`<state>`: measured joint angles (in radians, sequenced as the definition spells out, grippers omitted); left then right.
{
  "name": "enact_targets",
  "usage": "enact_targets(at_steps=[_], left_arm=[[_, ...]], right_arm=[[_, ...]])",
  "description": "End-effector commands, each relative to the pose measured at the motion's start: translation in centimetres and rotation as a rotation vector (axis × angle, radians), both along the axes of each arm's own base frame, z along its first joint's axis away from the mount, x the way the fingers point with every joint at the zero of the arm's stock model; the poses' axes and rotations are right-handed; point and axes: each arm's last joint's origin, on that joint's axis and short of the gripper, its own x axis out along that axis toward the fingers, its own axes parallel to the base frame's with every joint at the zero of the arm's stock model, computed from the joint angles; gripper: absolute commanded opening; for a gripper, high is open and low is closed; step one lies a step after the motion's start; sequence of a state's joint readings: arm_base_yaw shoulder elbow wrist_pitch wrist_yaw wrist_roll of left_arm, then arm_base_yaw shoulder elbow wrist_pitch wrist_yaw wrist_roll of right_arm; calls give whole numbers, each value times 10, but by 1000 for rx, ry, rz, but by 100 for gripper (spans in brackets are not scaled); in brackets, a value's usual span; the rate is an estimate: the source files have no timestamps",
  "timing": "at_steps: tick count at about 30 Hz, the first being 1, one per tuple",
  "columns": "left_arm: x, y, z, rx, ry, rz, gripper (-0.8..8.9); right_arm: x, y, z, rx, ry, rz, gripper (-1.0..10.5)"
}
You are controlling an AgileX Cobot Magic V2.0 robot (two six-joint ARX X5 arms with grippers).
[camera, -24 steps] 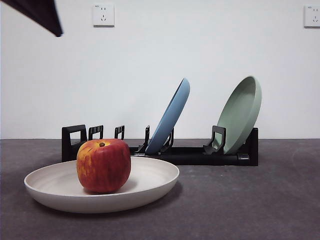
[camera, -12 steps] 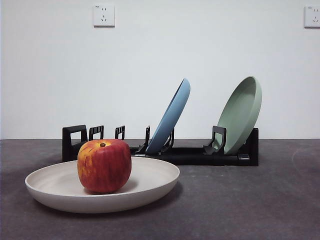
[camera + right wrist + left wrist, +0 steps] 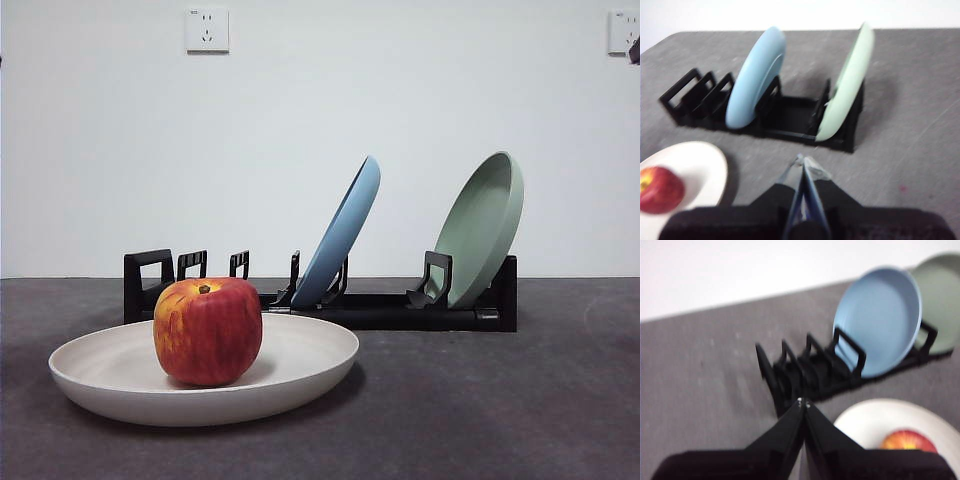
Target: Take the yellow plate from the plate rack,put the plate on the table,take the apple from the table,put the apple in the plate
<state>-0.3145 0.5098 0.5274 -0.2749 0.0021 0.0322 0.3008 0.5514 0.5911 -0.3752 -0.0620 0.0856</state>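
The apple sat in the yellow plate on the tabletop, lower left of the front frame, before the plate rack. Both the left gripper and the right gripper were pressed together, holding nothing.

We are looking at what seems a bare test room or lab bench rather than a lived-in kitchen: a dark grey table is running straight up against a plain white wall, which is carrying only two wall sockets, one at far left and one at far right. We are seeing kitchenware set out like samples, a black plate rack at the far side and a single plate nearer us, with no counter, sink or furniture around them.
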Motion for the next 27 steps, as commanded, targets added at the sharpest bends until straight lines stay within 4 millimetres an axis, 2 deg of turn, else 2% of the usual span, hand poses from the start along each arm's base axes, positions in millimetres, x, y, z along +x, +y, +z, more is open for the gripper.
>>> enact_targets(at_steps=[1,4,20,27], left_arm=[[-1,0,2,-16,-17,4,-9],[-1,1,-1,-5,18,5,-2],[4,-1,-11,26,111,4,-2],[-20,12,3,36,-59,35,-2]], right_arm=[[1,0,-1,51,15,-42,2],[1,0,-1,144,55,-65,1],[1,0,-2,140,63,-70,1],[1,0,-2,140,63,-71,1]])
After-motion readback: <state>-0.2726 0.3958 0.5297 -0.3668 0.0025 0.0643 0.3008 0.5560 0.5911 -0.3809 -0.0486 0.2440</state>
